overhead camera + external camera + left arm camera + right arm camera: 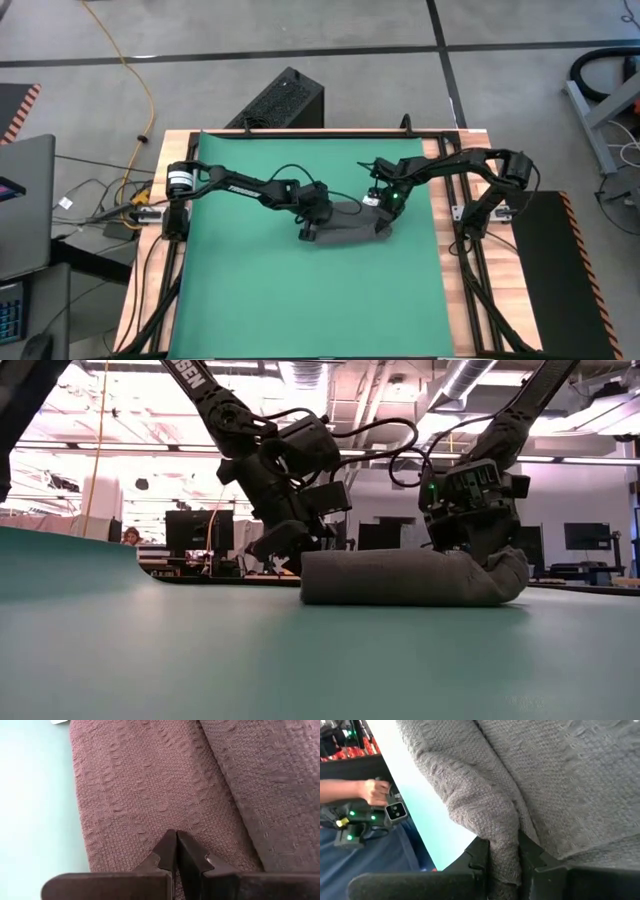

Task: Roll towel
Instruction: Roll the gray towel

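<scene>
The dark grey towel [345, 228] lies as a thick roll on the green mat [250, 300], its long side along the table's left-right line. It also shows in the low view [400, 578]. My left gripper [176, 839] is shut at the roll's left end [310, 228]. My right gripper [504, 851] is at the roll's right end [385, 215], shut on a ridge of the cloth. A small white tag [60, 721] peeks out at the towel's edge. My left gripper lays its shut fingertips [170, 845] down at mat level against the towel's left end, slanting down from above. Nothing is between the fingers. The towel rests on the mat there. My right gripper pinches a raised fold of the towel [495, 827] between its two fingers, at the roll's right end. It comes slanting down from above. That end [505, 572] bulges up a little, while the rest of the roll lies on the mat.
The mat covers most of the wooden table [455, 300], with bare green room on the near side of the towel. A black box [280, 100] stands beyond the far edge. A person's hand [372, 792] on a control handle shows off the table.
</scene>
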